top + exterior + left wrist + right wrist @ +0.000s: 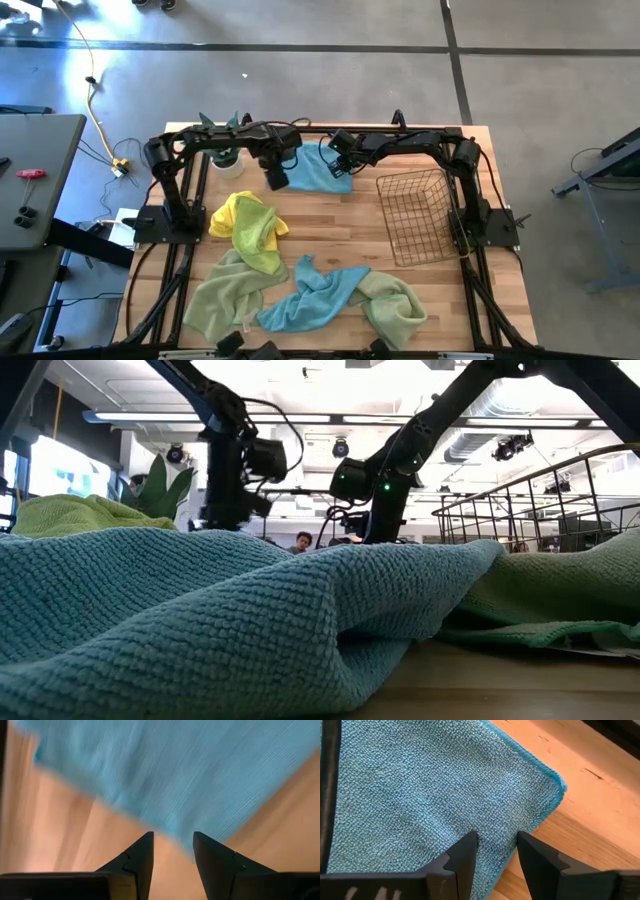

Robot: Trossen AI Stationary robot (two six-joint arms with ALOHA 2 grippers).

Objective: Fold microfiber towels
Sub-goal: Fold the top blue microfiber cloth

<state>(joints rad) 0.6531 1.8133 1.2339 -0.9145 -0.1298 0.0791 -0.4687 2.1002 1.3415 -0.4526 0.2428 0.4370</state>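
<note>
A light blue towel (322, 172) lies flat at the table's far middle, also seen in both wrist views (190, 770) (420, 795). My left gripper (276, 180) (172, 837) hangs open above its left near corner, pointing down, with nothing between the fingers. My right gripper (336, 163) (497, 836) is open, its tips low over the towel close to a corner (555, 782). A yellow towel (250, 228), a green towel (222, 298), a second blue towel (312, 295) and another green one (395, 300) lie crumpled nearer the front. My right gripper comes steeply from above, its open fingers (470, 845) down at the blue towel's flat top a little in from its corner. I cannot tell whether the tips touch the cloth. My left gripper touches nothing.
A copper wire basket (420, 215) stands at the right. A potted plant (228, 155) sits at the far left, behind my left arm. Bare wood shows between the flat blue towel and the crumpled ones. A person shows in the room behind (300, 542).
</note>
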